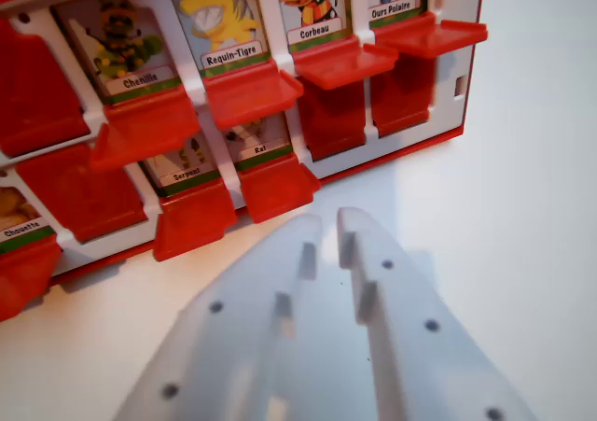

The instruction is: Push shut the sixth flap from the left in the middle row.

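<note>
Red plastic flaps (340,62) on the white game board (446,132) are seen folded down, exposing animal cards; which is sixth cannot be told. The white end effector (328,225), nearly closed and empty, is poised near the board's lower row, suited for pushing.

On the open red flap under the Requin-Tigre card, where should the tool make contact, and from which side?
Judging from the wrist view, meet the Requin-Tigre flap at its free front lip, the edge jutting out towards the camera. It hangs hinged below its card, tilted outward, so the lip offers the most leverage. The tool sits below and in front, nearly closed, so coming from the front looks best.
</note>
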`<action>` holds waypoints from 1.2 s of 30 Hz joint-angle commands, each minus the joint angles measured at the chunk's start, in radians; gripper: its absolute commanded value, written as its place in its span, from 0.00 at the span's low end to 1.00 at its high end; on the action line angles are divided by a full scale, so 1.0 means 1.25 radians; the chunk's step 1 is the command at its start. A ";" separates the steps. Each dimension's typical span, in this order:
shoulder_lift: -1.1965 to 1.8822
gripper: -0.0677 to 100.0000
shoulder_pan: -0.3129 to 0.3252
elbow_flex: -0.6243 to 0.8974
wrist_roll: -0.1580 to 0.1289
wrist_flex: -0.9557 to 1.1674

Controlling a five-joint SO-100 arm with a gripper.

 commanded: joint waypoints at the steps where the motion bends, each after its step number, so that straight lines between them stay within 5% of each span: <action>1: -0.017 0.02 -0.001 -0.042 0.002 -0.047; 36: -0.285 0.02 -0.032 -0.188 0.017 -0.187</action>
